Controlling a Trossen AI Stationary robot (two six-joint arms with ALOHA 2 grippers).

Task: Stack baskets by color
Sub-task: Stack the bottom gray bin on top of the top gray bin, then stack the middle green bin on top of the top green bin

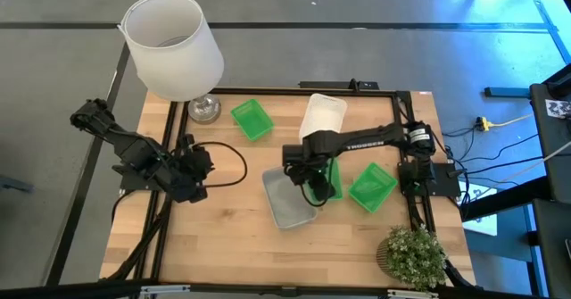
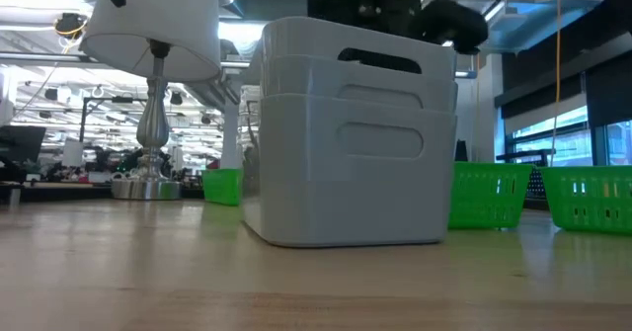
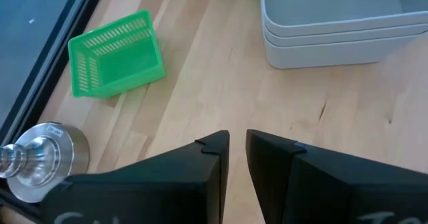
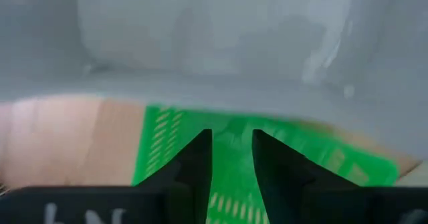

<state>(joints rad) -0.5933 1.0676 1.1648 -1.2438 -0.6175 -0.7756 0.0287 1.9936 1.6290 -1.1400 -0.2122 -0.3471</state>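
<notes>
Grey stack at table centre, right arm working over it.

I am seeing the grey basket stack sitting nearest the front edge of the table, its trays nested one inside another with nothing else in them. My right gripper is hanging at the stack's right rim, its fingers standing slightly apart and gripping nothing I can make out, over a green basket that is touching the stack's right side. A second green basket is lying farther right of the stack, a third behind it to the left, and the white baskets directly behind. My left gripper is waiting left of the stack, fingers narrowly parted, empty. Lettering on the right arm is showing, reading TROSSEN.
</notes>
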